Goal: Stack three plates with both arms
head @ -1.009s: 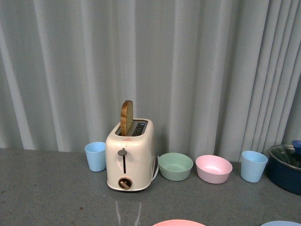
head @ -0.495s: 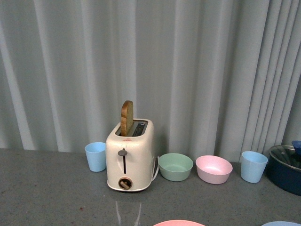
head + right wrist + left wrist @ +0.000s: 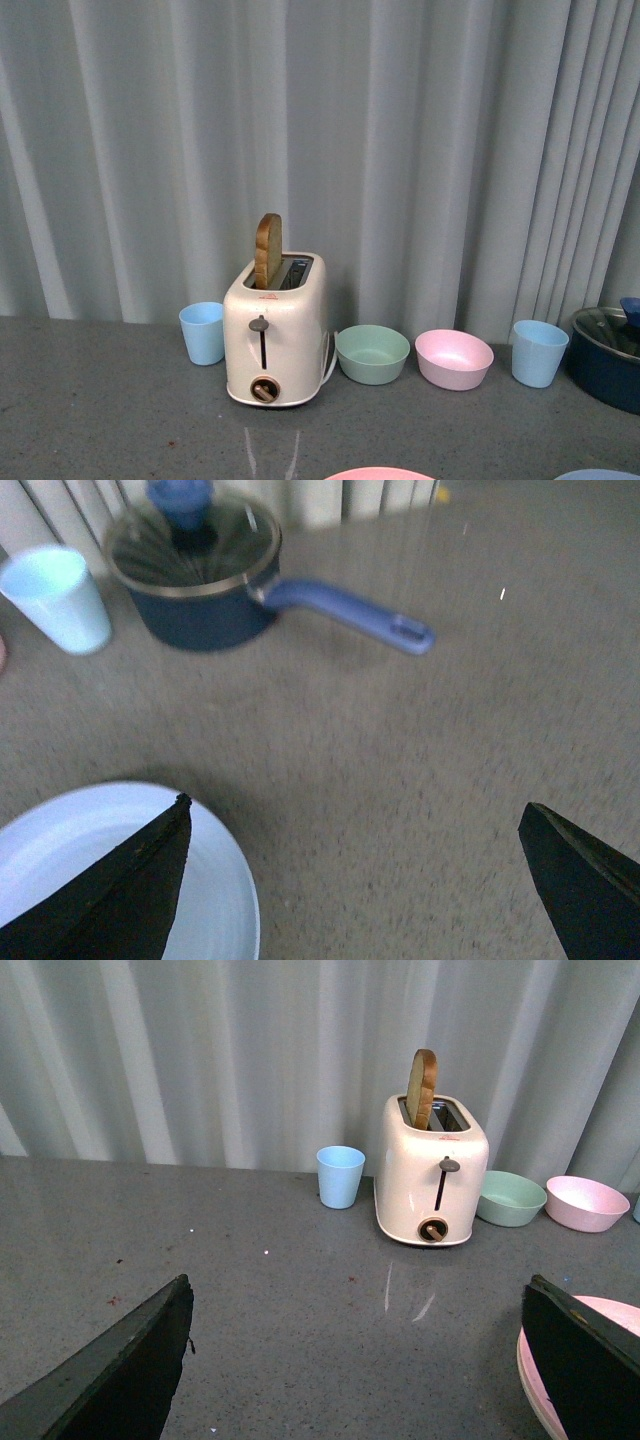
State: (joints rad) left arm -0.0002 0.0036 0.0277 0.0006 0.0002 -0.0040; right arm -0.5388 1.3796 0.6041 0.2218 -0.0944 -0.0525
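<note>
while left gripper [image 3: 357, 1295] and right gripper [image 3: 355, 810] gape wide, the pink plate [image 3: 612, 1312] lies flat.

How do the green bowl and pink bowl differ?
The green bowl is mint green; the pink bowl is pale pink. The green bowl sits next to the toaster; the pink bowl sits further right, nearer a blue cup. Both are round, upright, empty and alike in size.
</note>
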